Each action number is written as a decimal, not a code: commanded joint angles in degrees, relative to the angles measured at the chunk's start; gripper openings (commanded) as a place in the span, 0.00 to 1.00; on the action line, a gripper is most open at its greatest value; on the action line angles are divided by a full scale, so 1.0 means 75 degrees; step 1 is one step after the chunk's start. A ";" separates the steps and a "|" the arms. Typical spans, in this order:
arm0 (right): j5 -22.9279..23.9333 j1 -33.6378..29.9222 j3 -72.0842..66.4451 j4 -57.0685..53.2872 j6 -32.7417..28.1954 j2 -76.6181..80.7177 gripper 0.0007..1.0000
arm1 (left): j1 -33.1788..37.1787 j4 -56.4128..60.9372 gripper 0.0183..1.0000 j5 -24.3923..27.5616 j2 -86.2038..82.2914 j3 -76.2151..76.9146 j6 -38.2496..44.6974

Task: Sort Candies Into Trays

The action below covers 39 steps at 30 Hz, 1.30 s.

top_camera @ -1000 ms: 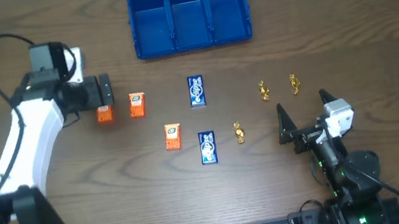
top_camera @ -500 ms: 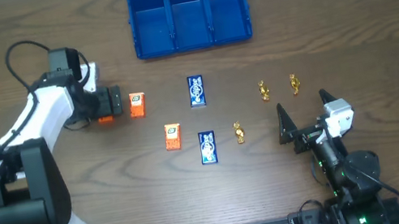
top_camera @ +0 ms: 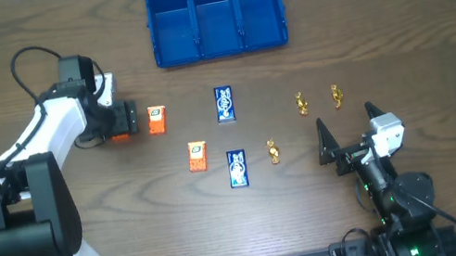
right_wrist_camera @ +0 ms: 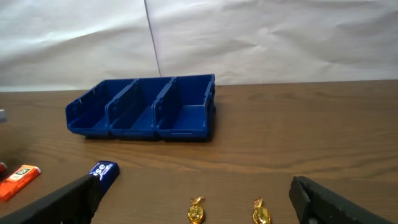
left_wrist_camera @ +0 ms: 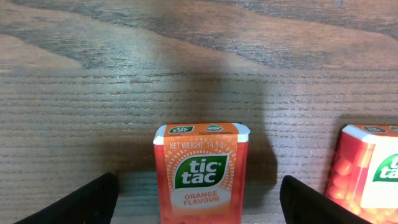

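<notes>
1. Change: over the last second the left arm folded inward and brought the left claw (top_camera: 120,119) down around an orange box (left_wrist_camera: 201,171). In the last half second it barely shifted. The box has kept its place on the counter (top_camera: 419,38).
2. Left claw: fingers wide, one on either side of the box, clear of its sides. The box lies flat between them, not gripped.
3. Meaning: judged a pre-grasp; closing is the next step. No sorting is done yet.
4. Right claw (top_camera: 345,121): wide, empty, unmoved.
5. Count:
   - Orange boxes, three: one inside the left claw, a second orange box (top_camera: 157,119) just beside it, a third orange box (top_camera: 198,156) farther off.
   - Two blue boxes (top_camera: 224,104).
   - Three gold candies (top_camera: 301,103), near the right claw.
   - One tray (top_camera: 222,49) with three compartments, all empty, well ahead of both claws.
</notes>
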 commanded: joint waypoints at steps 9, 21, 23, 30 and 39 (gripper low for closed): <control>0.0041 0.0017 -0.0020 -0.0038 0.0029 -0.0055 1.00 | -0.0023 0.0082 0.54 -0.0184 0.0300 0.0076 0.0050; 0.0041 0.0017 -0.0020 -0.0038 0.0029 -0.0055 1.00 | -0.0073 0.0219 0.31 -0.0338 0.0172 0.0166 -0.0245; 0.0041 0.0017 -0.0020 -0.0038 0.0029 -0.0055 1.00 | -0.0149 0.0038 0.32 -0.0391 -0.0099 0.0353 -0.0388; 0.0041 0.0017 -0.0020 -0.0038 0.0029 -0.0055 1.00 | -0.1198 -0.1416 0.32 -0.1682 -0.1533 0.2763 -0.1402; 0.0041 0.0015 -0.0020 -0.0038 0.0029 -0.0055 1.00 | -0.2404 -0.2681 0.32 -0.2229 0.0755 0.7711 -0.1888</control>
